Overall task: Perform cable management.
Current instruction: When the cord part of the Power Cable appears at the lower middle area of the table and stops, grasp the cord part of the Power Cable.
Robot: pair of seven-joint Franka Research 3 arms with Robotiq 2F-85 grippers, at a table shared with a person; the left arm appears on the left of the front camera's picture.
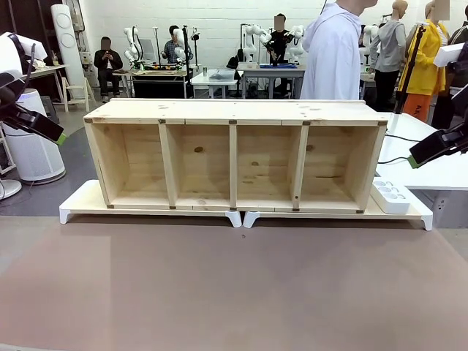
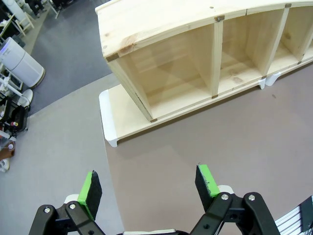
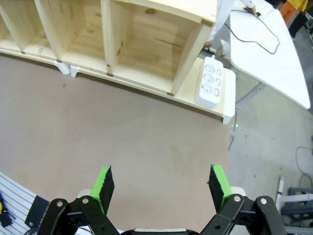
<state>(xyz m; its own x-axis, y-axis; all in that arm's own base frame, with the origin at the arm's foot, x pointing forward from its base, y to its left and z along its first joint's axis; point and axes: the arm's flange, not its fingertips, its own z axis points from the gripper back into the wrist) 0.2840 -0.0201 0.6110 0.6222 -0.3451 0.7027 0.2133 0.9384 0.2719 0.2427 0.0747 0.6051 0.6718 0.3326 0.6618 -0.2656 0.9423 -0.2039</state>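
Hovering over a brown tabletop (image 1: 234, 292), the two pincers frame a cable-tidying scene. The left pincer (image 2: 149, 185) has its green pads spread wide apart, with bare table surface showing between them. The right pincer (image 3: 161, 185) is likewise spread to its full width above the same surface.

Ahead of both pincers stands one long pine shelf (image 1: 234, 110) lying on its side, divided into four open-fronted compartments. Each compartment shows only its bare wooden back and floor. The shelf rests on two pale wooden platforms (image 1: 80, 205) set end to end, and their feet meet near the middle, between the two pincers.

One white power strip (image 3: 211, 82) lies ahead of the right pincer, off toward its right-hand finger. It sits flat on the end of the nearer platform, just beside the shelf's outer wall, and three sockets face up.

The cable (image 3: 254, 40), one thin black cord, lies beyond the strip and farther from the right pincer. It runs in loose curves across a white side table (image 3: 274, 73). Where it joins the strip cannot be made out from the right wrist view. It is well apart from both pincers.

One person in a white coat (image 1: 333, 58) stands at the far side of the shelf, across from the right pincer.
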